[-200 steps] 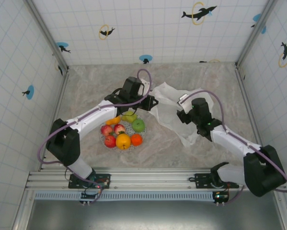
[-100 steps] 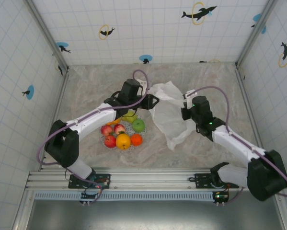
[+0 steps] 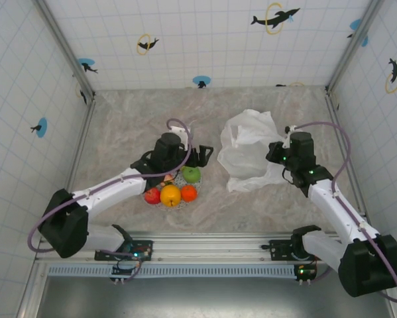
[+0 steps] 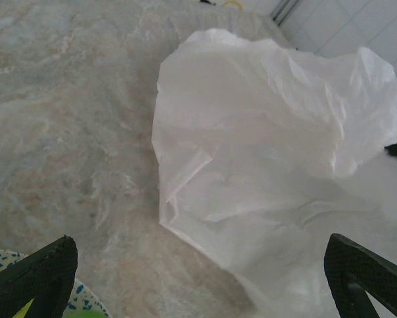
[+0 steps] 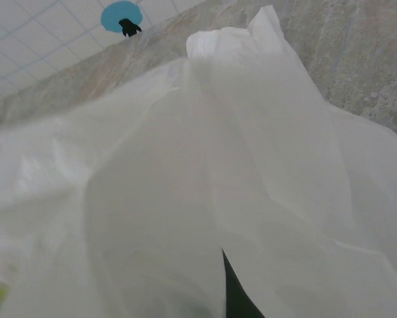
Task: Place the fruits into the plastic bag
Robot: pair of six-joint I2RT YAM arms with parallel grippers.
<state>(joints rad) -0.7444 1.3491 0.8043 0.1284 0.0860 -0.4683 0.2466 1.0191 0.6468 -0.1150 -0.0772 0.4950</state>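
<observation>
**A:** Quick status. The right claw [image 3: 276,154] is pressed together on the right edge of the thin white wrinkly plastic bag [image 3: 250,147], centre-right in the top view. Its wrist view shows one dark finger [image 5: 234,295] buried in the film.

**B:** Agreed, we log it as pinching the bag. The left claw [image 3: 205,156] is spread wide and empty, hovering at the upper right edge of the small round fruits [image 3: 170,195]. They sit on the round speckled plate [image 4: 87,298], lower centre-left of the top view. No fruit is in the bag yet.

**A:** So we call the step opening the bag, before the first pick. The green apple [image 3: 192,174] is nearest to that claw.

**B:** Yes. For that pick we'd drop straight down with the fingers either side of its widest part, so the orange fruit [image 3: 188,193] beside it doesn't get nudged off.

**A:** What about the bag mouth? We can't tell whether it gapes. The left wrist view shows the bag spread and held up off the marbled counter [image 4: 65,99].

**B:** Then we'd want the right claw to keep its edge up and face the opening toward the plate. Otherwise the apple lands on top of the film and rolls.

**A:** And we release low, inside the opening.
</observation>
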